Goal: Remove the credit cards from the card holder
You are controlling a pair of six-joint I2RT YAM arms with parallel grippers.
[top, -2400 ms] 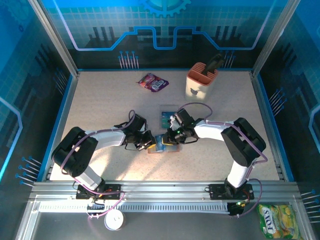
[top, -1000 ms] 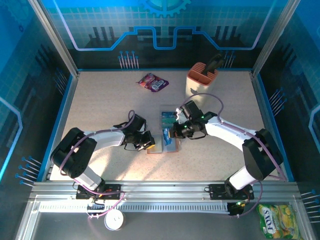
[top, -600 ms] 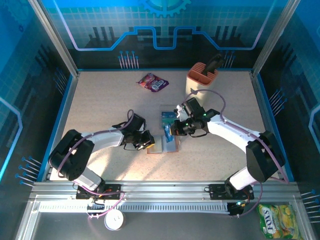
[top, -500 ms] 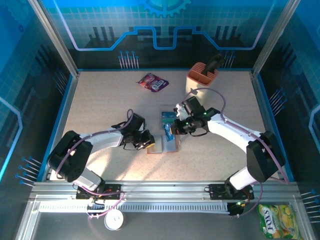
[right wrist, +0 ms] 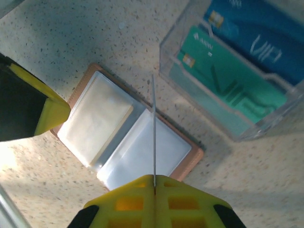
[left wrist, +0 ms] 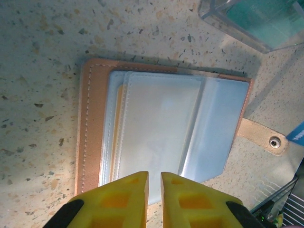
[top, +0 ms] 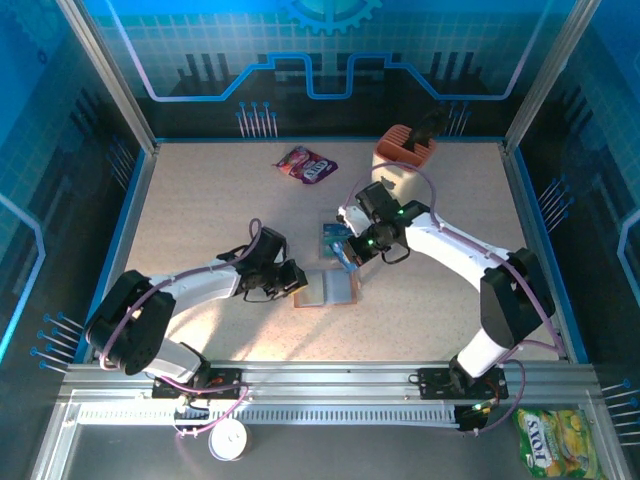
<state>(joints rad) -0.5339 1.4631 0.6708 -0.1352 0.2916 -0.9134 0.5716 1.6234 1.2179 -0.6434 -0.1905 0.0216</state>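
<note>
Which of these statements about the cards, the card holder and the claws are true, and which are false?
1. The right claw pinches a card, seen edge-on. True.
2. The card holder lies closed. False: it lies open, pockets facing up.
3. The clear box holds a teal card and a blue card. True.
4. The purple snack packet sits inside the clear box. False: it lies well apart from the box.
</note>
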